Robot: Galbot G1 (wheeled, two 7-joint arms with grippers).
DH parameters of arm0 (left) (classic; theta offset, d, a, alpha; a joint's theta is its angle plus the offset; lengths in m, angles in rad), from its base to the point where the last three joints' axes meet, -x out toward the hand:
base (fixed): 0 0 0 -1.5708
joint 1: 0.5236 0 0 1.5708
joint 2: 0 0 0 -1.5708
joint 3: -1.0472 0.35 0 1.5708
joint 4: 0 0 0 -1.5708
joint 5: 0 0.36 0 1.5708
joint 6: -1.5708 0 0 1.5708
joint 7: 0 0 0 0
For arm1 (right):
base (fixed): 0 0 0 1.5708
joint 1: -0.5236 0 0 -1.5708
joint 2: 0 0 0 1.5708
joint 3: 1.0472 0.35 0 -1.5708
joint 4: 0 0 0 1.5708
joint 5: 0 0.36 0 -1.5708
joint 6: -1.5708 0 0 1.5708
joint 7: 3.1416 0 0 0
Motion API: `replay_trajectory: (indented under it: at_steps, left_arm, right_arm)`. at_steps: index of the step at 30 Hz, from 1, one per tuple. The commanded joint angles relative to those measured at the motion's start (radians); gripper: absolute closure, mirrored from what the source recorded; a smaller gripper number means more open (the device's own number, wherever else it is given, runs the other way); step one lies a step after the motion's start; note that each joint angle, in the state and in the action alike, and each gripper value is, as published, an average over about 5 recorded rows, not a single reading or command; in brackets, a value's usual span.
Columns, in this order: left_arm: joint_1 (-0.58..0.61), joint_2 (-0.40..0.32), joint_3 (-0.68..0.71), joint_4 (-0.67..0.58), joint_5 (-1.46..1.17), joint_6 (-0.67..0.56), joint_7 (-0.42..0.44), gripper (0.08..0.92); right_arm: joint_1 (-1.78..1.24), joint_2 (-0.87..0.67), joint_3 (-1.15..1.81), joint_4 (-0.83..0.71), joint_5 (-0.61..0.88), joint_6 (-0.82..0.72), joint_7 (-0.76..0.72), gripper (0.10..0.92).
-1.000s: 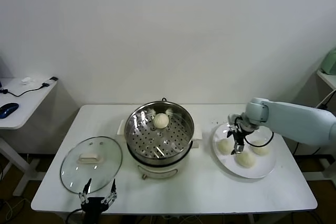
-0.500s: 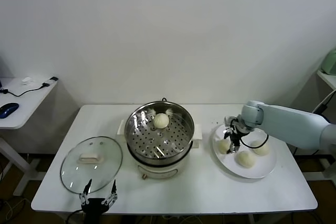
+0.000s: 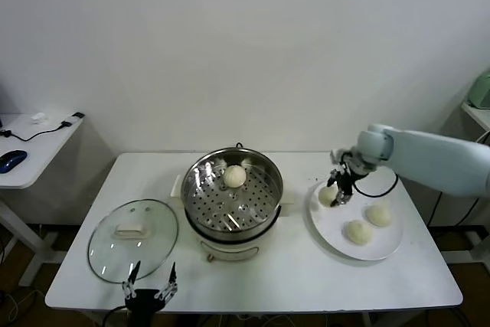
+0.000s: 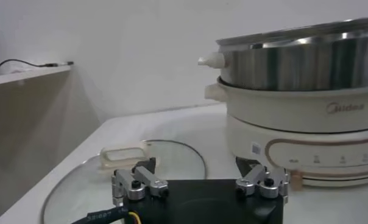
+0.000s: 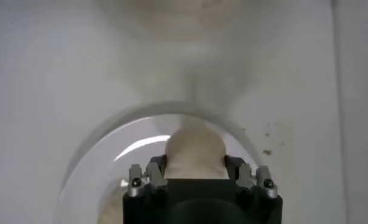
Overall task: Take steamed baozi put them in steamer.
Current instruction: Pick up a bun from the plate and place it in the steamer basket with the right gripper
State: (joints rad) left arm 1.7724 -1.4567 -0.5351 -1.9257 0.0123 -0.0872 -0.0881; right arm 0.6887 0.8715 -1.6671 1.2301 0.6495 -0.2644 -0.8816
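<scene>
My right gripper point(image 3: 334, 191) is shut on one steamed baozi point(image 3: 328, 196), a cream-white bun held just above the left part of the white plate point(image 3: 389, 249). In the right wrist view that baozi point(image 5: 195, 146) sits squeezed between the jaws of the right gripper point(image 5: 195, 165), over the plate point(image 5: 105, 159). Two more baozi point(image 3: 357, 231) point(image 3: 378, 214) lie on the plate. Another baozi point(image 3: 235, 176) rests in the steamer point(image 3: 200, 203), a shiny steel pot on a cream base at the table's middle. My left gripper point(image 3: 150, 292) hangs open at the front edge.
A round glass lid point(image 3: 115, 250) with a cream handle lies flat left of the steamer. In the left wrist view the lid point(image 4: 175, 153) and the steamer's base point(image 4: 306, 134) stand just beyond the left gripper point(image 4: 199, 182). A side desk point(image 3: 31, 147) stands far left.
My right gripper has shut on the leftmost bun and raised it off the plate. The left arm has barely shifted.
</scene>
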Motion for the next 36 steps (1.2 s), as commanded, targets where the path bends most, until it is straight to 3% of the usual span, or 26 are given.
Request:
replay_trajectory:
  at_steps: [1,6,12,23,36]
  left_arm:
    - [0.001,0.002,0.013,-0.009,0.004,0.003,0.0,0.177]
    - [0.0,0.001,0.027,-0.024,0.006,0.005,-0.001,0.177]
    - [-0.001,-0.001,0.031,-0.039,0.006,0.007,-0.002,0.177]
    - [-0.001,0.0,0.025,-0.042,0.005,0.011,-0.001,0.177]
    - [-0.004,-0.001,0.025,-0.037,0.003,0.011,-0.002,0.177]
  right_arm:
    - [0.449,0.104,-0.165,0.181,0.327,-0.04,-0.021,0.38]
    - [0.471,0.25,-0.099,0.261,0.463,-0.111,0.056,0.381]
    - [0.339,0.424,-0.03,0.269,0.52,-0.182,0.153,0.381]
    - [0.103,0.609,-0.005,0.066,0.443,-0.226,0.24,0.38]
    - [-0.07,0.674,0.03,-0.107,0.365,-0.233,0.279,0.381]
